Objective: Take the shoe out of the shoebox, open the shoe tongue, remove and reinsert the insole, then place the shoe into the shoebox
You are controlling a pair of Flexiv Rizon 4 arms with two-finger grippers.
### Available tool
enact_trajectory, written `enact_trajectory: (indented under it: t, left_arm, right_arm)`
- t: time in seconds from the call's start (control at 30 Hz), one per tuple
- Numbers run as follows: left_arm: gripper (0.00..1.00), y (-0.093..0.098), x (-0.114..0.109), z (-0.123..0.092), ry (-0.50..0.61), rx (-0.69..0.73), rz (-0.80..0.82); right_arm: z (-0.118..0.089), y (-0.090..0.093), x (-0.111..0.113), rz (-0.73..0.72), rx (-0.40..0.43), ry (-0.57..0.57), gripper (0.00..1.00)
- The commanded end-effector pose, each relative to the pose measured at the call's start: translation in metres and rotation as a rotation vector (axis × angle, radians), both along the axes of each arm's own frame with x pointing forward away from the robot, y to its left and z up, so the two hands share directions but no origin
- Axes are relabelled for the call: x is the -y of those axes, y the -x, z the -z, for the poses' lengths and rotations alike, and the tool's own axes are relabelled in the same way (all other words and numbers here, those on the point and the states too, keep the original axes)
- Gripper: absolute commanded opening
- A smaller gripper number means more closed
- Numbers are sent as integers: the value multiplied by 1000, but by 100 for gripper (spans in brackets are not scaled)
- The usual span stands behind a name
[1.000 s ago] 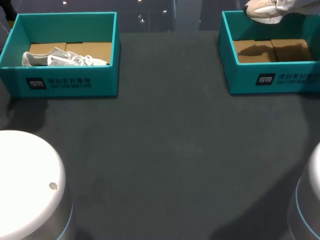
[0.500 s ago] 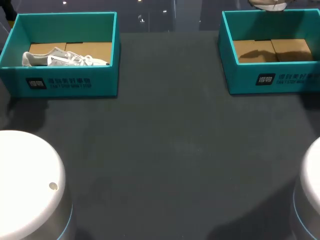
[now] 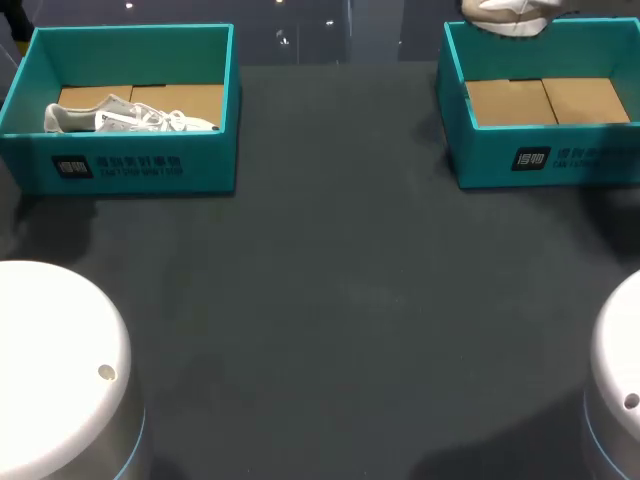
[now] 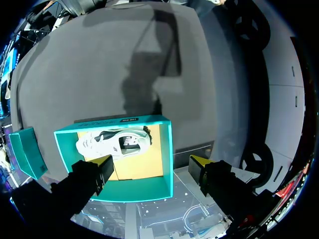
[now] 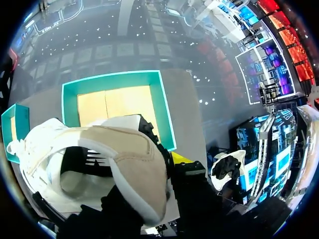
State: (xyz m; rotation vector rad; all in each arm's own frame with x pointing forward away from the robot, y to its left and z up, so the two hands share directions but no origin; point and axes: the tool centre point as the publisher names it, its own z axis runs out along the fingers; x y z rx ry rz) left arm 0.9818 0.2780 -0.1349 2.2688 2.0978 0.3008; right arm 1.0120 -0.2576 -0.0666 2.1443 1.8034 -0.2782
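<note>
- Nearest: rounded white housings of left arm (image 3: 55,370) and right arm (image 3: 622,370), at the near corners of the dark table (image 3: 340,300).
- Further in, on the front walls of left shoebox (image 3: 20,110) and right shoebox (image 3: 455,120): dark print (image 3: 135,166) beside a dark square mark, in small characters that are hard to make out.
- Inside left shoebox: boxed shoe (image 3: 125,117), white, lying on its side on the cardboard floor, with a dark mark on its flank in the left wrist view.
- Above left shoebox: left gripper (image 4: 149,164), yellow tips wide apart, touching nothing.
- Inside right shoebox: cardboard floor in full view.
- Farthest: held shoe (image 3: 505,14), beige and white, in the air over the far rim of right shoebox, near its left corner.
- On held shoe: right gripper (image 5: 149,172), clamped; one yellow fingertip (image 5: 180,159) shows beside the shoe, the other hidden behind it.
- Against one second ago: held shoe more to the left, its shadow gone from the cardboard floor.
- Against half a second ago: held shoe more in the head view.
- Right arm housing shifted a little; both boxes and boxed shoe unmoved.
</note>
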Motion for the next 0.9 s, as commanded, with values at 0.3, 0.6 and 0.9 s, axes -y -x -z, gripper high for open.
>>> enact_trajectory:
  t: [0.3, 0.6, 0.9]
  left_arm:
    - [100, 1, 0, 0, -2, 2, 1]
    - [100, 1, 0, 0, -2, 2, 1]
    - [100, 1, 0, 0, -2, 2, 1]
  right_arm:
    - [17, 142, -84, -27, 167, 54, 0]
    - [19, 204, -117, -38, 175, 74, 0]
    - [33, 253, -146, -11, 184, 115, 0]
